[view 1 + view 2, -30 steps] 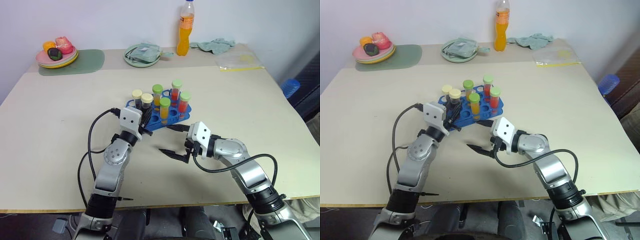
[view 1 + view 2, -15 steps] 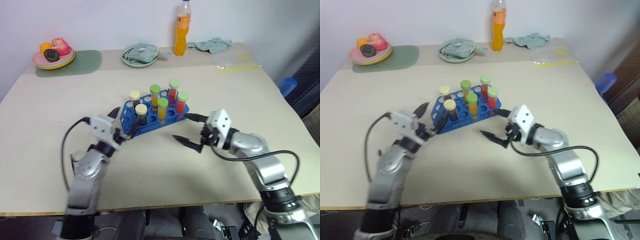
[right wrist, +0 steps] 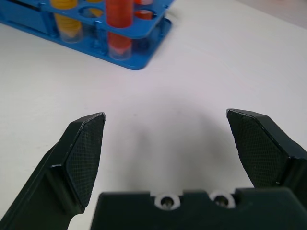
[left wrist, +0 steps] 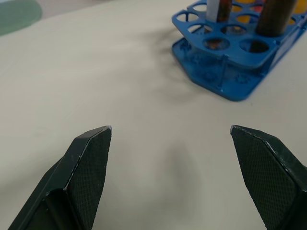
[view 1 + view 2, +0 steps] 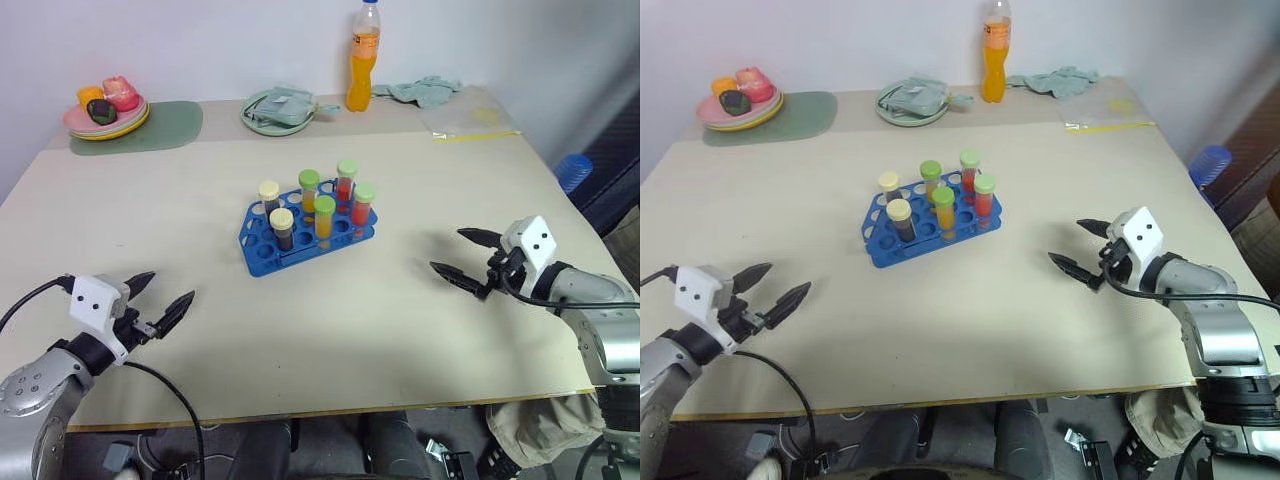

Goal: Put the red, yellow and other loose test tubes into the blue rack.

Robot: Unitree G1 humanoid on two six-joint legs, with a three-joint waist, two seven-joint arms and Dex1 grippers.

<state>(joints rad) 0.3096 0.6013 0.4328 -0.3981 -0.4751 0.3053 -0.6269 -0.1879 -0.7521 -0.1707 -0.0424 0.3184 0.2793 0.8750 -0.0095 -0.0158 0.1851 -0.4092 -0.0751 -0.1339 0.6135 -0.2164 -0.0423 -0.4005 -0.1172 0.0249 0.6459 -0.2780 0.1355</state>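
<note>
Six test tubes (image 5: 325, 222) stand upright in the blue rack (image 5: 262, 256) mid-tabletop (image 5: 400, 170). They look light, smooth, slippery; grip below the cap. Left end effector (image 5: 160, 297) and right end effector (image 5: 466, 258) gape wide, empty, well apart from it.

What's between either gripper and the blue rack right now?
Nothing visible. Bare table lies between the open left gripper and the blue rack, and between the open right gripper and it.

Beige rectangular table (image 5: 400, 330): blue plastic rack (image 5: 262, 256), green mat (image 5: 170, 125), green plate (image 5: 262, 122), orange bottle (image 5: 365, 65), crumpled cloth (image 5: 425, 90).
</note>
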